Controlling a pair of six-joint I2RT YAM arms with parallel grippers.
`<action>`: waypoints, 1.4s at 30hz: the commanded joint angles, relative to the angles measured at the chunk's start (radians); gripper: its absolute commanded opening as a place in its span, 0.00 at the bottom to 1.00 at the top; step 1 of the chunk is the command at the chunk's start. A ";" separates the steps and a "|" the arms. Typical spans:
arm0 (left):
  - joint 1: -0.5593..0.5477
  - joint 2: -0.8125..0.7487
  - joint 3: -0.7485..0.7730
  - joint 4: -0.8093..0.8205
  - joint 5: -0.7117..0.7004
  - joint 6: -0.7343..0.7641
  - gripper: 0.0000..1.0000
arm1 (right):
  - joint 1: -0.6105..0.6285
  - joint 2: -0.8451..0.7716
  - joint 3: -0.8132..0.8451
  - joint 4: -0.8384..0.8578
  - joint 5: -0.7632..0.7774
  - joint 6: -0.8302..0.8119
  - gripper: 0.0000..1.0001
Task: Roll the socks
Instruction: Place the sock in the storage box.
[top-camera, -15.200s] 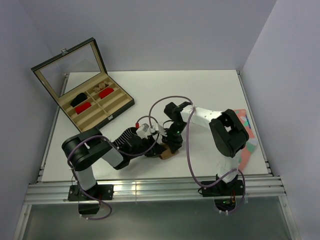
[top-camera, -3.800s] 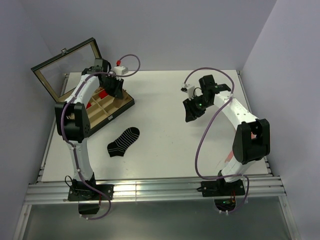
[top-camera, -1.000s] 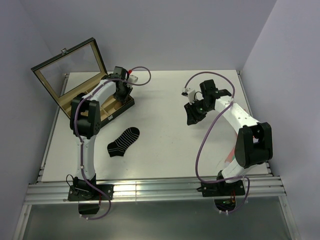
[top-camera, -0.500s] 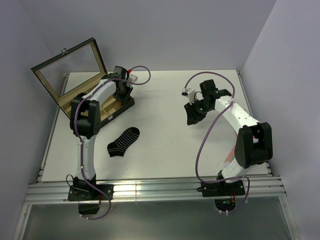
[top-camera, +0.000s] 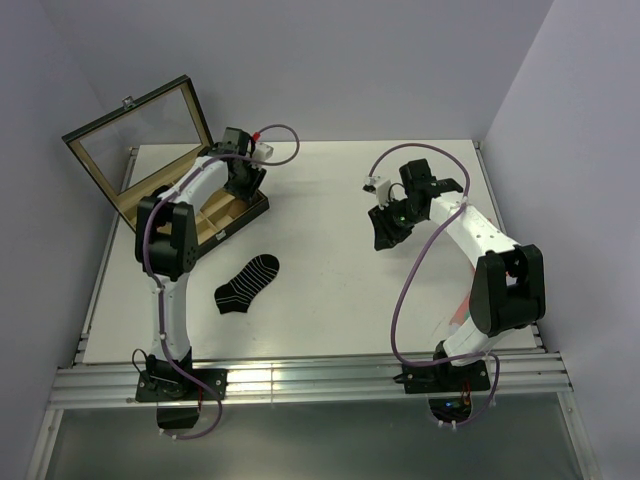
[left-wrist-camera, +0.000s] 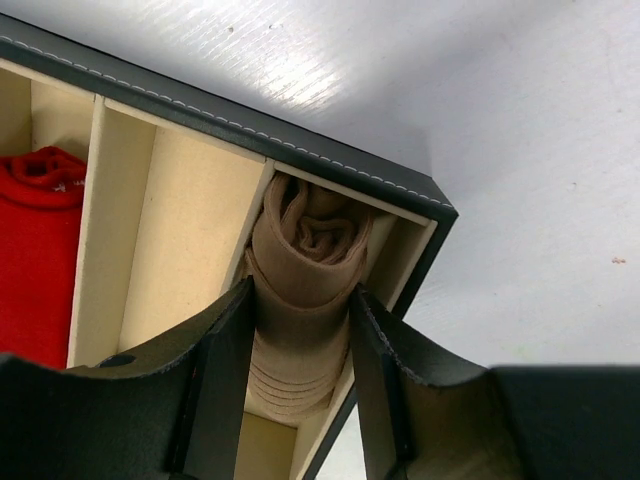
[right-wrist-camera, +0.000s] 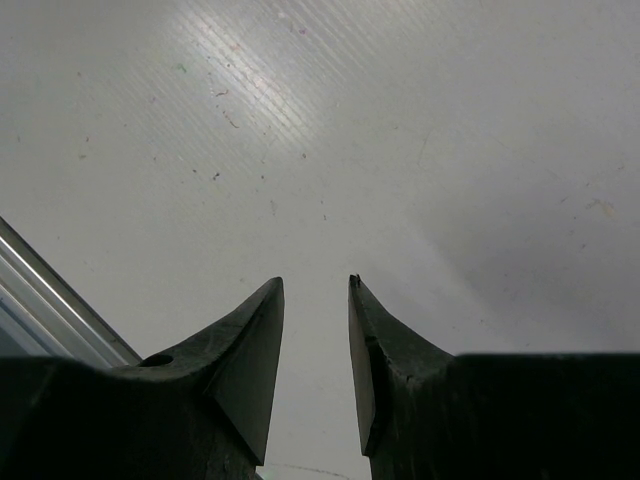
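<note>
The tan-brown sock (left-wrist-camera: 310, 230) is rolled into a bundle and sits in the corner compartment of the open box (left-wrist-camera: 330, 165). My left gripper (left-wrist-camera: 300, 295) is opening around it, one finger on each side; in the top view the left gripper (top-camera: 240, 185) is over the box's right end. The black sock with white stripes (top-camera: 247, 285) lies flat on the table, front left of centre. My right gripper (top-camera: 380, 232) hovers over bare table right of centre; its jaws (right-wrist-camera: 316, 282) are slightly open and empty.
The box's glass lid (top-camera: 135, 140) stands open at the back left. A red rolled bundle (left-wrist-camera: 35, 250) fills a compartment left of the tan roll. A bit of the coral-pink sock (top-camera: 457, 318) shows behind the right arm's base.
The tan sock went from the front middle of the table into the box with my left gripper. Over the last second the left wrist shifted only slightly; the right arm stayed still.
</note>
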 joint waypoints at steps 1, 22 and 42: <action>0.000 -0.065 0.027 0.013 0.043 -0.020 0.47 | -0.003 -0.044 -0.002 0.010 0.006 -0.013 0.40; 0.012 -0.058 -0.059 0.060 0.095 -0.029 0.35 | -0.003 -0.031 -0.009 0.012 0.012 -0.016 0.40; 0.015 -0.210 -0.084 0.101 0.060 -0.070 0.48 | -0.003 -0.045 -0.011 0.005 0.016 -0.019 0.40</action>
